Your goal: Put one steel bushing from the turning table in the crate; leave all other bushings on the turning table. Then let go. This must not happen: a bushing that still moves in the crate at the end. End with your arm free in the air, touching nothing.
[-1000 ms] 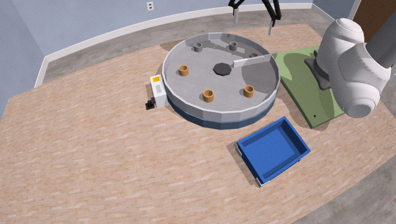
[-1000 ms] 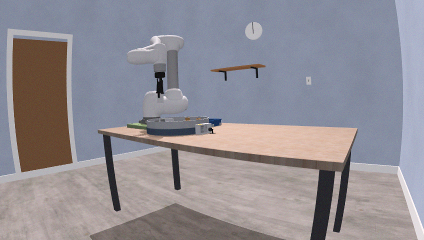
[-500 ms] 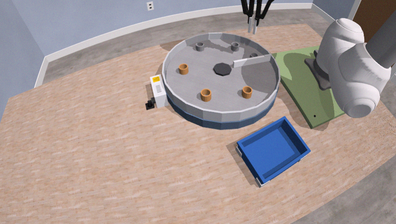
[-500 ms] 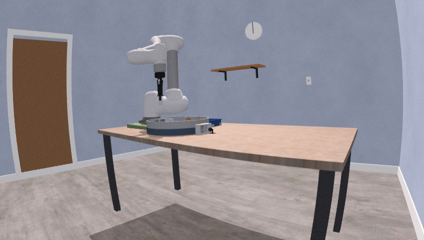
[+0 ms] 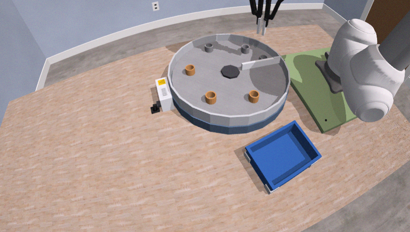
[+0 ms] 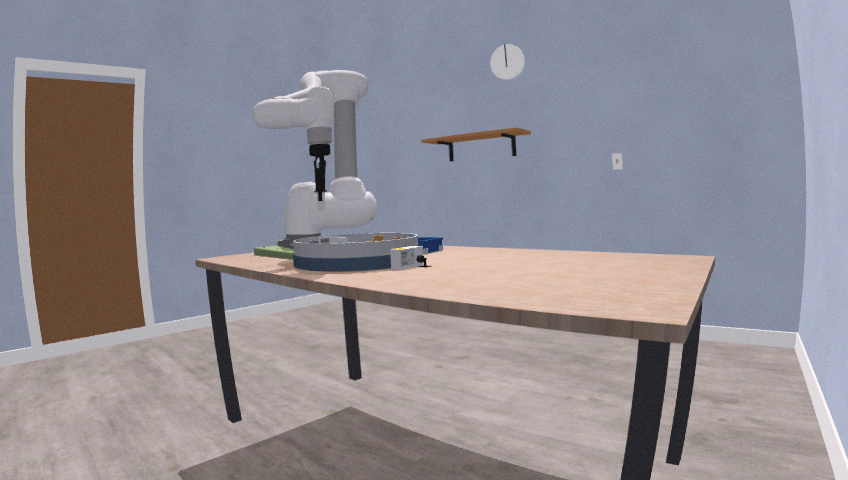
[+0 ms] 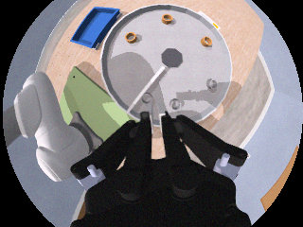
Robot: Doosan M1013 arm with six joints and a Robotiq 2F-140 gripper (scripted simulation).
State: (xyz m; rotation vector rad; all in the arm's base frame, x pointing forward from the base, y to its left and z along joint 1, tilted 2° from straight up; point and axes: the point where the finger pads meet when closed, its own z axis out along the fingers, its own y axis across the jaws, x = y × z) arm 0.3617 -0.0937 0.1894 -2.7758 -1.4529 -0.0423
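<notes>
Up above the tabletop's (image 5: 86, 158) (image 6: 535, 285) far edge in the top view, the gripper (image 5: 261, 32) (image 6: 321, 205) (image 7: 155, 110) is held with its fingers drawn nearly together, nothing pinched between them. Three grey steel bushings (image 5: 209, 50) (image 7: 211, 85) are carried upright on the turning table (image 5: 230, 120) (image 6: 345, 262) (image 7: 105, 71), set near that same edge, and none is seen in the blue crate (image 5: 308, 143) (image 6: 430, 245) (image 7: 96, 27), placed toward the lower right edge.

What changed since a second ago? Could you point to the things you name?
The gripper (image 5: 261, 34) (image 6: 320, 208) (image 7: 155, 110) went from spread wide to shut, nothing grasped. Seen from the top view, the turning table (image 5: 230, 89) (image 6: 342, 262) (image 7: 189, 71) carried its bushings slightly clockwise. The crate (image 5: 282, 158) (image 6: 431, 244) (image 7: 96, 26) stayed put.
</notes>
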